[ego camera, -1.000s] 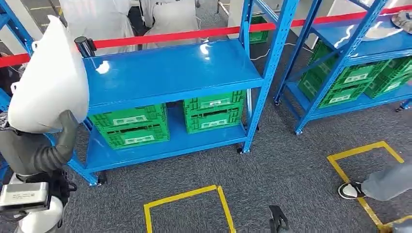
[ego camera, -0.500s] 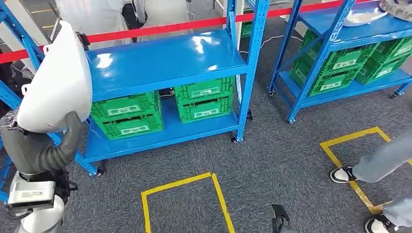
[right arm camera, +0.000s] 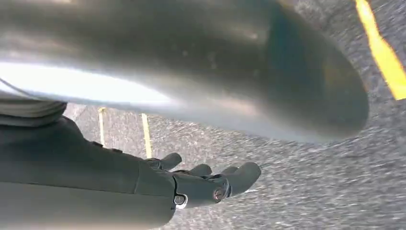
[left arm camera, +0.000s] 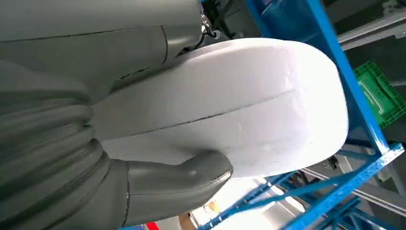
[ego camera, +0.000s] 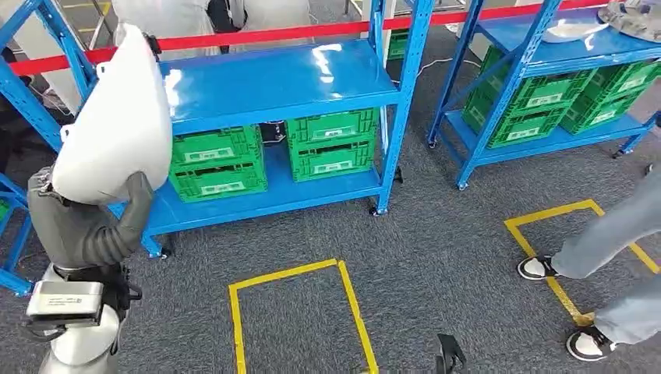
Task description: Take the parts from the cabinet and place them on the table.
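Note:
A large white rounded shell part (ego camera: 117,125) is raised at the left of the head view, in front of the blue rack (ego camera: 281,78). My left hand (ego camera: 93,226) grips it from below, the grey thumb (ego camera: 138,199) pressed up against its lower edge. The left wrist view has the same white part (left arm camera: 230,110) lying against my left hand (left arm camera: 72,143). My right hand (ego camera: 448,354) hangs low near the floor; in its wrist view the right hand (right arm camera: 206,184) holds nothing, its dark fingers (right arm camera: 239,175) stretched out over the carpet.
Green crates (ego camera: 218,164) fill the rack's lower shelf. A second blue rack (ego camera: 561,47) at the right carries another white part (ego camera: 573,29). Red barrier tape (ego camera: 273,35) runs behind. Yellow floor squares (ego camera: 296,273) mark the carpet. A person's legs (ego camera: 608,234) stand at the right.
The whole view has shifted as my body moved, so racks and floor marks sit differently. The person's legs have stepped further in at the right. My left hand still holds the white part.

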Tool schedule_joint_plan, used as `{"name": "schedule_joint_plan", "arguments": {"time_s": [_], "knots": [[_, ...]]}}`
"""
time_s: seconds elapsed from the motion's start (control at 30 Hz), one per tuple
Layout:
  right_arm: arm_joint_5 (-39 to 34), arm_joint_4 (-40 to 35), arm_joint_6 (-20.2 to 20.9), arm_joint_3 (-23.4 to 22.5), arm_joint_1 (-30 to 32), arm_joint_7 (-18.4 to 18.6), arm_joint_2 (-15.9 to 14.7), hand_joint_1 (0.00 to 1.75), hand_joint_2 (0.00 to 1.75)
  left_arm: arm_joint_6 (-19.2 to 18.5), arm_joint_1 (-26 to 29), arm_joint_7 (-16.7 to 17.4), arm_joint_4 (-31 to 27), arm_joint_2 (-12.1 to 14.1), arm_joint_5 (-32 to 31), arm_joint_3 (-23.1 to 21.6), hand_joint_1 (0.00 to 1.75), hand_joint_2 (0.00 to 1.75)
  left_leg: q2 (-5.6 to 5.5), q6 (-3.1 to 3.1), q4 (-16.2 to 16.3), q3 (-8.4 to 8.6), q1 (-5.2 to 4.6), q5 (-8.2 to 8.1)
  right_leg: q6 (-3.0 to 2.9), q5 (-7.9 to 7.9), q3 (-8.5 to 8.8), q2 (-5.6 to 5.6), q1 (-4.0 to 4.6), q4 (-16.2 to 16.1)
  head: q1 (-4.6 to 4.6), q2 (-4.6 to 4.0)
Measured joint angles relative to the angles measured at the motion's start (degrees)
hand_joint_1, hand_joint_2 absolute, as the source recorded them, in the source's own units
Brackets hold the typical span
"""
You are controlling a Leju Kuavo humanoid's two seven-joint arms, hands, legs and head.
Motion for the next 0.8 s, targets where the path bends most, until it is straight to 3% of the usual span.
{"name": "schedule_joint_plan", "arguments": {"time_s": [0.03, 0.07, 0.1, 0.13, 0.17, 0.2, 0.23, 0.3, 0.33, 0.37, 0.4, 0.47, 0.5, 0.53, 0.57, 0.6, 0.63, 0.67, 0.7, 0.73, 0.8], "knots": [[0.0, 0.0, 0.0, 0.0, 0.0, 0.2, 0.0, 0.0, 0.0, 0.0, 0.1, 0.4, 0.0, -0.3, -0.2, -0.3, 1.75, 1.75, 0.05, -0.1, 0.2, -1.27, 0.0, 0.79, 0.06, 0.83, 0.19, 0.0, 0.03, 2.4, -0.02, 0.0], [0.1, 0.0, 0.1, 0.0, 0.1, 0.1, 0.0, 0.0, 0.0, 0.0, 0.3, 0.7, 0.0, -0.5, -0.4, -0.4, 1.75, 1.75, 0.09, -0.23, 0.5, -2.48, 0.04, 1.5, 0.11, 2.9, 1.54, 0.0, 0.02, 2.1, 0.0, 0.0], [0.3, 0.0, 0.1, 0.0, 0.1, 0.0, 0.0, 0.0, 0.0, 0.0, 0.3, 0.7, -0.1, -0.6, -0.6, -0.4, 1.75, 1.75, 0.1, -0.42, 0.8, -3.6, 0.12, 2.1, 0.13, 5.04, 3.79, -0.02, -0.03, -0.1, 0.0, 0.0], [0.5, 0.0, 0.2, 0.0, 0.1, -0.1, 0.0, 0.0, 0.0, 0.0, 0.3, 0.9, -0.2, -0.6, -0.7, -0.4, 1.75, 1.75, 0.12, -0.7, 1.3, -4.65, 0.22, 2.61, 0.2, 6.14, 7.01, -0.03, -0.08, -3.9, -0.02, 0.0], [0.6, 0.0, 0.3, 0.0, 0.0, -0.2, 0.0, 0.0, 0.0, 0.1, 0.3, 1.0, -0.3, -0.6, -0.7, -0.4, 1.75, 1.75, 0.11, -1.01, 1.9, -5.56, 0.27, 3.09, 0.27, 5.5, 11.17, -0.02, -0.18, -9.0, 0.02, 0.0], [0.8, 0.0, 0.4, 0.0, -0.1, -0.4, 0.0, 0.0, 0.0, 0.1, 0.4, 1.1, -0.7, -0.5, -0.8, -0.4, 1.75, 1.75, 0.02, -1.39, 2.5, -6.51, -0.02, 3.39, 0.06, 2.55, 14.15, 0.07, 0.19, -14.1, 0.24, 0.0], [1.0, 0.0, 0.4, 0.0, 0.0, -0.7, 0.0, 0.0, 0.0, 0.3, 0.4, 1.1, -0.9, -0.5, -0.8, -0.4, 1.75, 1.75, 0.09, -1.84, 2.7, -6.59, -0.08, 3.88, -1.2, 2.04, 14.0, 0.35, 0.38, -14.5, 0.2, 0.0], [1.2, 0.0, 0.4, 0.0, 0.1, -0.8, 0.0, 0.0, 0.0, 0.5, 0.4, 1.1, -0.9, -0.3, -0.8, -0.4, 1.75, 1.75, 0.07, -2.43, 2.3, -6.54, 0.03, 4.91, -1.96, 2.52, 13.38, 0.21, 0.52, -14.5, 0.22, 0.0], [1.2, 0.0, 0.4, 0.0, 0.2, -0.8, 0.2, 0.0, 0.0, 0.6, 0.6, 1.1, -0.9, -0.2, -0.8, -0.4, 1.75, 1.75, 0.04, -2.83, 2.1, -6.78, 0.1, 5.56, -2.7, 3.37, 12.86, 0.02, 0.33, -14.8, 0.19, 0.0], [1.2, 0.0, 0.4, 0.0, 0.1, -0.9, 0.3, 0.0, 0.0, 0.7, 0.7, 1.1, -0.9, 0.1, -0.8, -0.3, 1.75, 1.75, -0.11, -3.16, 2.7, -7.28, 0.32, 4.05, -3.24, 4.05, 12.29, -0.36, 0.21, -14.8, 0.11, 0.0], [1.2, 0.0, 0.4, 0.0, 0.0, -0.9, 0.3, 0.0, 0.0, 0.7, 0.7, 1.2, -1.0, 0.2, -0.8, -0.3, 1.75, 1.75, -0.19, -3.55, 4.8, -8.02, 0.33, 0.64, -3.68, 4.74, 11.51, -0.35, 0.2, -14.8, -0.02, 0.0], [1.2, 0.0, 0.4, 0.0, 0.1, -0.9, 0.3, 0.0, 0.0, 0.7, 0.7, 1.2, -1.0, 0.4, -0.8, -0.3, 1.75, 1.75, -0.19, -4.17, 13.0, -10.03, 0.56, -6.13, -3.79, 6.22, 9.77, -0.4, 0.28, -14.7, -0.13, 0.0], [1.2, 0.0, 0.4, 0.0, 0.1, -0.9, 0.3, 0.0, 0.0, 0.7, 1.0, 1.2, -1.0, 0.5, -0.8, -0.3, 1.75, 1.75, -0.2, -4.28, 17.5, -10.75, 0.57, -7.97, -3.76, 7.01, 8.96, -0.42, 0.34, -14.7, -0.15, 0.0], [1.2, 0.0, 0.4, 0.0, 0.1, -0.9, 0.3, 0.0, 0.0, 0.7, 1.1, 1.3, -1.0, 0.6, -0.8, -0.3, 1.75, 1.75, -0.21, -4.27, 19.9, -10.62, 0.58, -7.95, -3.72, 7.72, 8.04, -0.48, 0.38, -14.7, -0.22, 0.0], [1.2, 0.0, 0.4, 0.0, 0.1, -0.9, 0.3, 0.0, 0.0, 0.7, 1.2, 1.3, -1.0, 0.6, -0.8, -0.3, 1.75, 1.75, -0.22, -4.13, 19.9, -9.41, 0.57, -6.44, -3.65, 8.5, 7.05, -0.51, 0.44, -14.6, -0.17, 0.0], [1.2, 0.0, 0.4, 0.0, 0.1, -0.9, 0.3, 0.0, 0.0, 0.8, 1.2, 1.3, -1.0, 0.7, -0.8, -0.3, 1.75, 1.75, -0.22, -3.85, 17.8, -7.21, 0.55, -4.6, -3.61, 9.21, 6.15, -0.53, 0.54, -14.6, -0.18, 0.0], [1.3, 0.0, 0.4, 0.0, 0.1, -0.9, 0.3, 0.0, 0.0, 1.0, 1.2, 1.2, -1.0, 0.7, -0.8, -0.3, 1.75, 1.75, -0.26, -3.42, 13.6, -3.76, 0.5, -2.92, -3.53, 9.93, 5.32, -0.52, 0.65, -14.6, -0.18, 0.0], [1.4, 0.0, 0.4, 0.0, 0.1, -0.9, 0.3, 0.0, 0.0, 1.2, 1.1, 1.3, -1.1, 0.7, -0.8, -0.3, 1.75, 1.75, -0.35, -2.77, 8.5, 0.2, 0.22, -2.64, -3.46, 10.58, 4.74, -0.49, 0.75, -14.6, -0.18, 0.0], [1.4, 0.0, 0.6, 0.0, 0.1, -0.9, 0.5, 0.0, 0.0, 1.5, 1.1, 1.3, -1.3, 0.7, -1.0, -0.3, 1.75, 1.75, -0.3, -1.99, 2.6, 4.08, -0.07, -5.46, -3.19, 11.15, 4.35, -0.45, 0.83, -14.6, -0.11, 0.0], [1.6, 0.0, 0.8, 0.0, 0.1, -0.9, 0.5, 0.0, 0.0, 1.9, 1.0, 1.3, -1.5, 0.7, -1.2, -0.2, 1.75, 1.75, -0.26, -2.15, -0.2, 5.53, -0.17, -6.02, -2.87, 11.76, 4.16, -0.5, 0.74, -14.7, -0.07, 0.0], [2.1, 0.0, 1.2, 0.0, 0.0, -0.9, 0.5, 0.0, 0.0, 2.4, 0.8, 1.5, -1.4, 1.1, -1.3, 0.2, 1.75, 1.75, -0.35, -1.59, 0.0, 4.37, -0.66, -5.06, -1.97, 13.27, 4.1, -0.57, 0.2, -15.5, -0.46, 0.0]]}}
